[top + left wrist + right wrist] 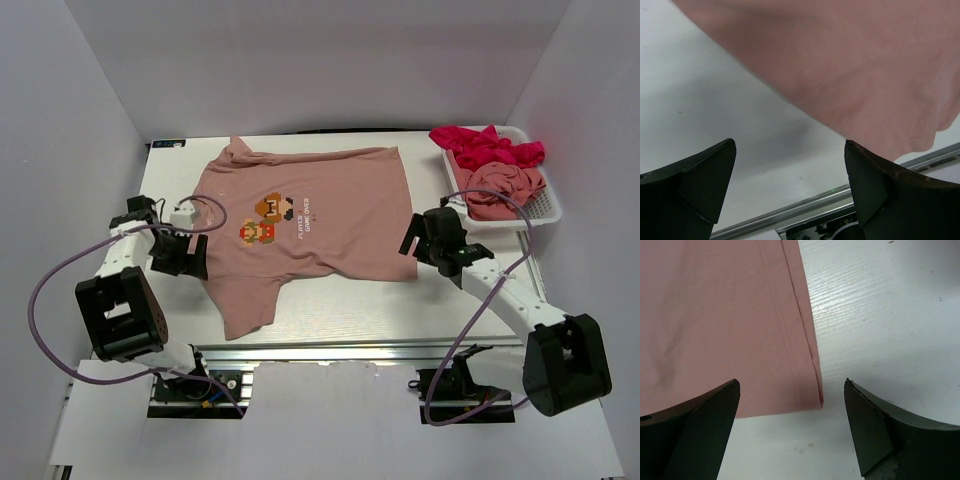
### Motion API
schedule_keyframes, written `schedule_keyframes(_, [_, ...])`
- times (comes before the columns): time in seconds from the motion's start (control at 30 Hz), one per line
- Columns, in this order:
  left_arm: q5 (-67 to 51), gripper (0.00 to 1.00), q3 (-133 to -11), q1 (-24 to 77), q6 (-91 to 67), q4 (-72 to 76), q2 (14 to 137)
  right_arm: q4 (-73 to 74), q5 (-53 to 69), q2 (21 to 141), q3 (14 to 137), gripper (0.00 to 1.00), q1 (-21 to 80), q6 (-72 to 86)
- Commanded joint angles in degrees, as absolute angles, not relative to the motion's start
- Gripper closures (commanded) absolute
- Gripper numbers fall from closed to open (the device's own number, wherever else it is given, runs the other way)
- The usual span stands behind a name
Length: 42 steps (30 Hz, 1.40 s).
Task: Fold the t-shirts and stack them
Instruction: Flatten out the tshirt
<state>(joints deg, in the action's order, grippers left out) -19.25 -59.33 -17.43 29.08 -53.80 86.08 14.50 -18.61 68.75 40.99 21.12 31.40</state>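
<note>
Black fingers [705, 175] of the left gripper [790, 150] fill the bottom of its wrist view. Jaws are spread wide with nothing between them. The right gripper [791, 385] is the same: jaws wide apart, holding nothing.

Task item: a dusty salmon-pink short-sleeved cotton t-shirt [340, 210] with a small pixel-art chest print [272, 220] lies spread flat, print up, between the two grippers.
- The left gripper sits at the shirt's collar-and-sleeve side. In its wrist view the pink cloth lies just ahead of the fingertips and runs past the right-hand finger. Contact cannot be judged.
- The right gripper sits over the opposite, hemmed edge. The hem corner [819, 401] lies between its fingers, nearer the right-hand one, with bare white wood-grain table [880, 315] on that side.

Outward: past the right gripper, farther from its base, stands a white mesh basket [547, 212], apart from the spread shirt. It holds a crumpled bright magenta-red t-shirt [485, 148] at the far end. A crumpled second salmon-pink t-shirt [505, 190] lies touching it on the nearer side.

An aluminium rail [330, 350] runs along the table's near edge behind both grippers. Purple cables [48, 270] loop beside each arm.
</note>
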Motion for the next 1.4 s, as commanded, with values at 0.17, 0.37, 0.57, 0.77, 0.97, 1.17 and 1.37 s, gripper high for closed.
schedule_keyframes(0.17, [-20.03,0.03,-55.46,-17.67,35.41,-53.17,88.76,9.41,-14.42,71.80,40.69,0.12,21.36,33.75])
schedule_keyframes(0.37, [-22.32,0.05,-55.89,-17.67,35.94,-54.57,89.65,9.40,-9.51,74.35,41.66,0.13,21.36,36.38])
schedule_keyframes(0.57, [-23.03,0.05,-56.51,-17.75,35.33,-55.81,89.03,10.55,-7.47,73.04,39.65,0.15,21.27,42.18])
schedule_keyframes(0.77, [-24.96,0.06,-55.81,-17.75,33.49,-54.50,88.24,12.74,-7.47,67.60,34.82,0.18,21.36,45.79])
schedule_keyframes(0.97, [-24.79,0.07,-55.46,-17.93,28.92,-48.36,90.26,14.76,-10.89,62.14,31.03,0.18,21.45,45.09])
schedule_keyframes(1.17, [-25.75,0.07,-56.86,-18.19,23.73,-43.51,93.51,13.98,-10.99,62.57,29.36,0.20,21.36,45.00])
schedule_keyframes(1.37, [-27.25,0.08,-58.44,-18.28,23.12,-43.59,93.61,11.78,-10.37,65.65,29.53,0.24,21.36,44.74])
